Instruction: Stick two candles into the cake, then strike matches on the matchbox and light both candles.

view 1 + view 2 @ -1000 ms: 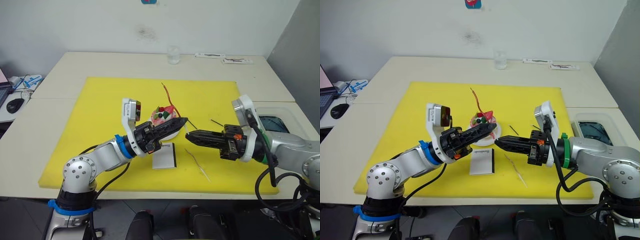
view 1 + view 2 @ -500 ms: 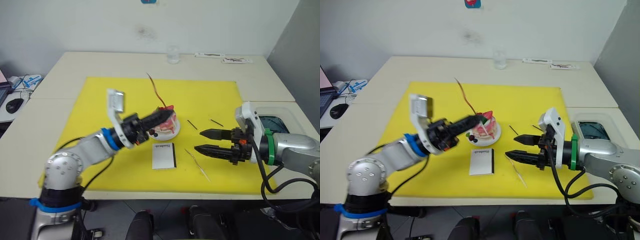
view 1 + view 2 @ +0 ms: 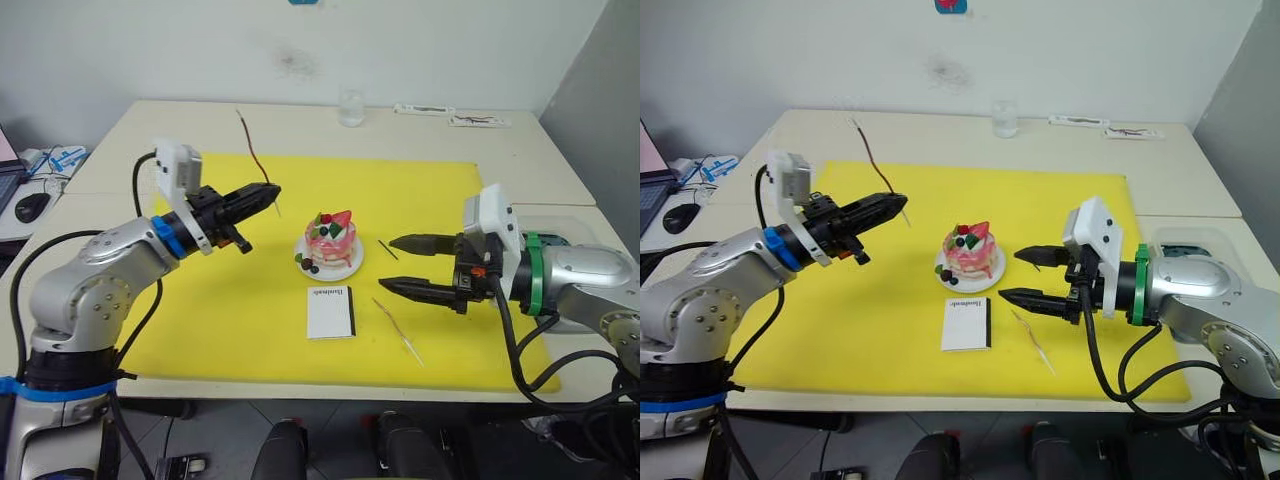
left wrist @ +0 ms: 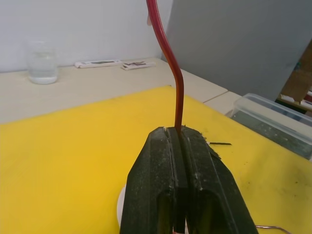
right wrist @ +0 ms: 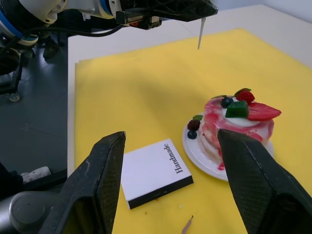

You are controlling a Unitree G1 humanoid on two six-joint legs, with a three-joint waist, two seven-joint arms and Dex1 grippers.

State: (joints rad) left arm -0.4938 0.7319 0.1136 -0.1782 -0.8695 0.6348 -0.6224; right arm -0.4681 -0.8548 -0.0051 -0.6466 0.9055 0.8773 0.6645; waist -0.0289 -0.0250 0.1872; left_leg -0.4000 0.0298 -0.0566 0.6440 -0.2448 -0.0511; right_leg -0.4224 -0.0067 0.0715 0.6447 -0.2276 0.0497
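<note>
One pink layered cake (image 3: 331, 239); two thin wavy reddish candles: one (image 3: 252, 151) pinched in left end effector (image 3: 268, 192), one (image 3: 397, 331) lying on yellow mat (image 3: 420, 200); right end effector (image 3: 398, 265) spread.

cake surroundings: cake (image 3: 331, 238) on its white plate stands alone mid-mat; bare yellow mat (image 3: 200, 320) all round, widest on the robot's left.
near side of cake: matchbox (image 3: 330, 311) lies flat just in front of the plate, apart from it.
right approach: right gripper (image 3: 398, 266) hangs with fingers spread, just right of the plate; a loose candle (image 3: 397, 331) lies on the mat below it, a match (image 3: 386, 249) between gripper and plate.
left approach: left gripper (image 3: 270, 190) clamped on a candle (image 3: 251, 150), well left of cake, above open mat.
far side: glass (image 3: 350, 108) at table's back edge, well apart from the mat.
</note>
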